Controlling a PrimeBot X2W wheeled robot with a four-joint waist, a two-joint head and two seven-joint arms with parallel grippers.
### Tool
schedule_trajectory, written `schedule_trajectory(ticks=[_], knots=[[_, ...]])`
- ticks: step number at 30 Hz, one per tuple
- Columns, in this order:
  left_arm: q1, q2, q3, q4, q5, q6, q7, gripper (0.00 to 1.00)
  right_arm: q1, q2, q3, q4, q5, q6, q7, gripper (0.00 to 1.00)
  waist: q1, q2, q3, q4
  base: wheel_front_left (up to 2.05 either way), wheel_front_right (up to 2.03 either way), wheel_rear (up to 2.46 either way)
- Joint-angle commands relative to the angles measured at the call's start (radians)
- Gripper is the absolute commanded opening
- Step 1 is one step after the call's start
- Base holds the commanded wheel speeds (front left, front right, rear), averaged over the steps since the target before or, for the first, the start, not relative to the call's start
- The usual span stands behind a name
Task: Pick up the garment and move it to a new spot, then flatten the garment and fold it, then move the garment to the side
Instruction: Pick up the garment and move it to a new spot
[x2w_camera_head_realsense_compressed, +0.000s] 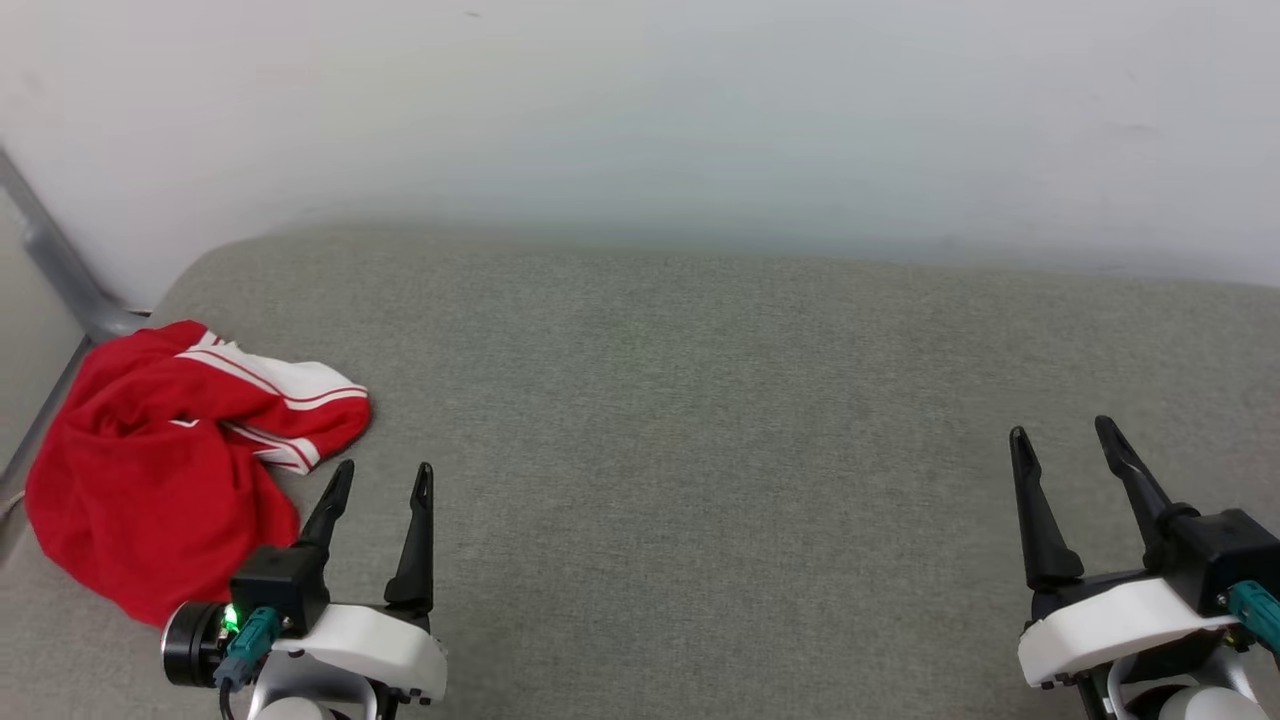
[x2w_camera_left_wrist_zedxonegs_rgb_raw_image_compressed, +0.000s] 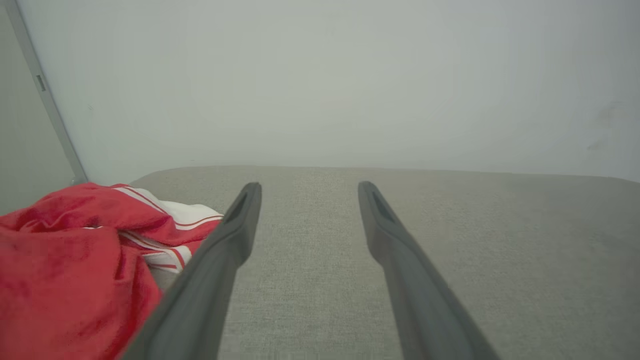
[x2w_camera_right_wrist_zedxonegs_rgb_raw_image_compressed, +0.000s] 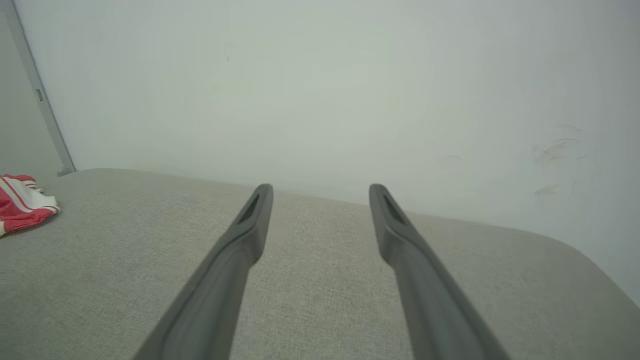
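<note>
The garment (x2w_camera_head_realsense_compressed: 150, 470) lies crumpled at the far left edge of the grey worktop (x2w_camera_head_realsense_compressed: 700, 420), so a shallow pinch could catch one layer or nudge it off. The left claw (x2w_camera_head_realsense_compressed: 385, 470) stands open just beside it (empty). The right claw (x2w_camera_head_realsense_compressed: 1062, 428), also open, sits well apart.

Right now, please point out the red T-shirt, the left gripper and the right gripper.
red T-shirt (x2w_camera_head_realsense_compressed: 150, 500), head view, on its crumpled red body
left gripper (x2w_camera_head_realsense_compressed: 386, 467), head view, midway between its open fingertips
right gripper (x2w_camera_head_realsense_compressed: 1060, 427), head view, midway between its open fingertips
</note>
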Motion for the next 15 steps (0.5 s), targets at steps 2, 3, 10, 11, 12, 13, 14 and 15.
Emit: schedule_trajectory(ticks=[2,3,10,11,12,13,14,15], knots=[[-0.012,0.003,0.012,0.007,-0.002,-0.004,-0.003,1.00,-0.010,0.003,0.006,-0.007,0.007,0.000,-0.009,1.00,0.0000,0.0000,0.000,0.045,0.00,0.00,0.00],[-0.013,0.001,0.017,0.008,-0.007,-0.005,-0.003,1.00,-0.010,0.003,0.009,-0.009,0.008,0.000,-0.010,1.00,0.0000,0.0000,0.000,0.057,0.00,0.00,0.00],[-0.014,0.003,0.040,0.015,-0.013,-0.007,-0.003,1.00,-0.012,0.003,0.036,-0.012,0.019,0.000,-0.012,1.00,0.0000,0.0000,-0.002,0.145,0.00,0.00,0.00],[-0.014,0.004,0.045,0.013,-0.013,-0.007,-0.003,1.00,-0.014,0.003,0.043,-0.012,0.021,0.000,-0.014,1.00,0.0000,0.0000,-0.002,0.157,0.00,0.00,0.00],[-0.014,0.004,0.051,0.012,-0.016,-0.007,-0.003,1.00,-0.015,0.003,0.048,-0.012,0.021,0.000,-0.015,1.00,0.0000,0.0000,-0.002,0.169,0.00,0.00,0.00],[-0.014,0.003,0.053,0.010,-0.017,-0.008,-0.003,1.00,-0.016,0.003,0.051,-0.010,0.022,0.000,-0.016,1.00,0.0000,0.0000,-0.002,0.183,0.00,0.00,0.00],[-0.014,0.003,0.056,0.008,-0.017,-0.009,-0.003,1.00,-0.017,0.003,0.055,-0.007,0.022,0.000,-0.015,1.00,0.0000,0.0000,-0.003,0.196,0.00,0.00,0.00],[-0.013,0.002,0.059,0.006,-0.016,-0.009,-0.003,1.00,-0.020,0.003,0.059,-0.005,0.025,0.000,-0.017,1.00,0.0000,0.0000,-0.003,0.209,0.00,0.00,0.00]])
